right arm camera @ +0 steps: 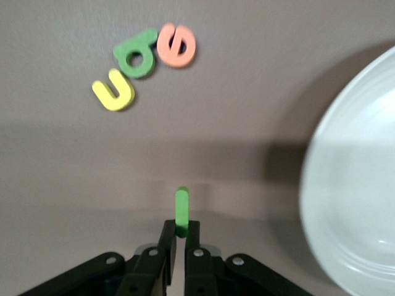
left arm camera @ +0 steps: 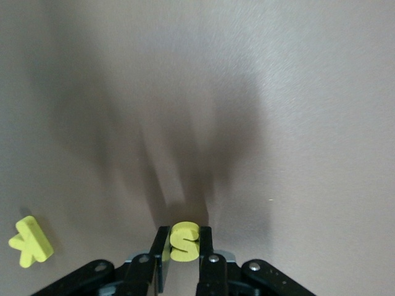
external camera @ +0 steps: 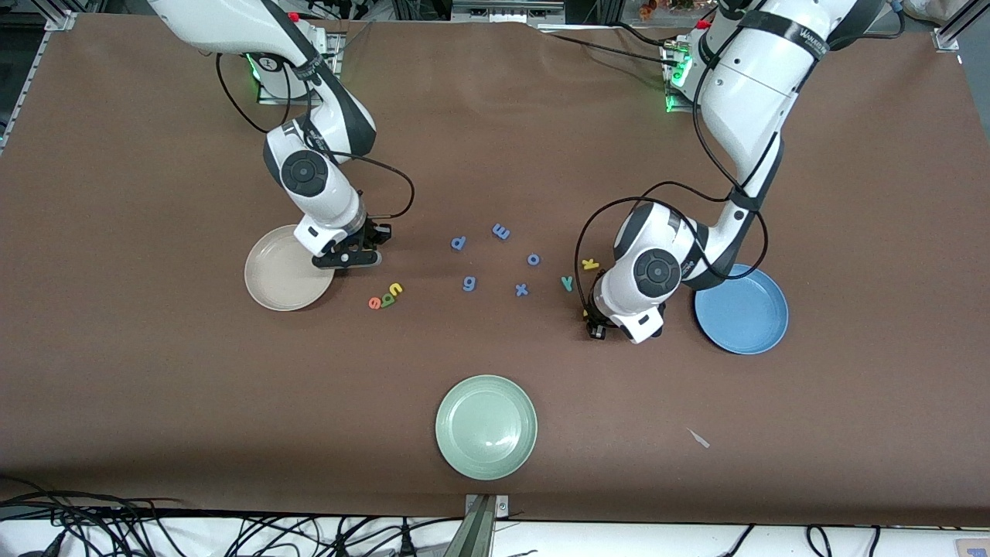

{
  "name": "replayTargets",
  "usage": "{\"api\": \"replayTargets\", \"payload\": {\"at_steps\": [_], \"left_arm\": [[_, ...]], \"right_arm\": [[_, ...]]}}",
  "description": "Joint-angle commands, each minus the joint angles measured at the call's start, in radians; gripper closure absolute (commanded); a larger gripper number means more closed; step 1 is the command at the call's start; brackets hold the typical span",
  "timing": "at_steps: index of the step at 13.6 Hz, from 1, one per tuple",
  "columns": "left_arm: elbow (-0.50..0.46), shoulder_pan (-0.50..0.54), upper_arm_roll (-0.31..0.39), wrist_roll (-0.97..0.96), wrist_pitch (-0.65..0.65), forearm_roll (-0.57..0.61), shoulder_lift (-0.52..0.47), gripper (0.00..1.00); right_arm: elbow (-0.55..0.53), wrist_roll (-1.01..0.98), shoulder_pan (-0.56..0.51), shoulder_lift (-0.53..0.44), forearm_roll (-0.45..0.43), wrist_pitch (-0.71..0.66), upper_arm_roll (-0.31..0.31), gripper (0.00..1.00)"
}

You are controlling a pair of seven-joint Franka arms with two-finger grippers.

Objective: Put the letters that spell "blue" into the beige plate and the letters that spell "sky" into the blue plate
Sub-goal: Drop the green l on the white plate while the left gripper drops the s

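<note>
Fingers of the left gripper (left arm camera: 183,246) clench the yellow "s" (left arm camera: 183,239) beside the blue plate (external camera: 741,309), with the yellow "k" (external camera: 590,264) and teal "y" (external camera: 567,283) lying near it on the table (external camera: 155,387). At the beige plate (external camera: 285,268), the right gripper (right arm camera: 181,237) pinches the thin green "l" (right arm camera: 181,211) just beside the rim; yellow "u" (right arm camera: 113,94), green "b" (right arm camera: 137,57) and orange "e" (right arm camera: 176,45) lie touching one another, close by.

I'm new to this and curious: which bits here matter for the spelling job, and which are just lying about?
Needed:
- foam letters: green l, green b, yellow u, orange e, yellow s, yellow k, teal y
- round beige plate
- round blue plate

Lying about:
- blue foam letters
- round pale green plate
</note>
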Motion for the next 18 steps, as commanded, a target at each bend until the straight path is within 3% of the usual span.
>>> {"api": "replayTargets", "payload": {"at_steps": [1, 4, 8, 10, 11, 13, 14, 15, 16, 17, 18], "left_arm": [[-0.009, 0.042, 0.011, 0.123, -0.145, 0.0, -0.099, 1.0], [-0.013, 0.129, 0.013, 0.368, -0.304, 0.013, -0.145, 1.0], [-0.027, 0.269, 0.008, 0.62, -0.418, 0.087, -0.173, 1.0], [-0.058, 0.315, 0.01, 0.711, -0.42, 0.087, -0.182, 1.0], [-0.073, 0.35, 0.01, 0.775, -0.414, 0.089, -0.182, 1.0], [-0.113, 0.412, 0.008, 0.903, -0.386, 0.087, -0.174, 1.0], [-0.145, 0.413, 0.008, 0.918, -0.347, 0.087, -0.171, 1.0], [-0.174, 0.413, 0.01, 0.92, -0.314, 0.087, -0.17, 0.81], [-0.177, 0.412, 0.01, 0.921, -0.31, 0.087, -0.17, 0.4], [-0.171, 0.41, 0.01, 0.922, -0.319, 0.087, -0.177, 0.06], [-0.161, 0.41, 0.007, 0.922, -0.335, 0.089, -0.191, 0.0]], "right_arm": [[0.05, -0.106, 0.0, -0.03, -0.016, -0.11, -0.053, 1.0], [0.101, -0.226, 0.0, -0.036, -0.016, -0.21, -0.107, 1.0], [0.074, -0.404, -0.003, -0.036, -0.016, -0.17, -0.214, 1.0], [0.028, -0.406, -0.003, -0.036, -0.015, -0.108, -0.222, 0.99], [0.02, -0.404, -0.003, -0.034, -0.008, -0.095, -0.222, 0.94], [0.021, -0.386, -0.001, -0.036, -0.002, -0.104, -0.219, 0.66], [0.026, -0.384, -0.001, -0.036, 0.004, -0.107, -0.216, 0.4], [0.03, -0.363, -0.001, -0.036, 0.007, -0.116, -0.213, 0.26], [0.033, -0.337, -0.001, -0.048, 0.005, -0.127, -0.208, 0.19], [0.049, -0.329, 0.0, -0.054, 0.005, -0.135, -0.205, 0.18], [0.09, -0.303, 0.002, -0.051, 0.007, -0.164, -0.175, 0.18]]}}
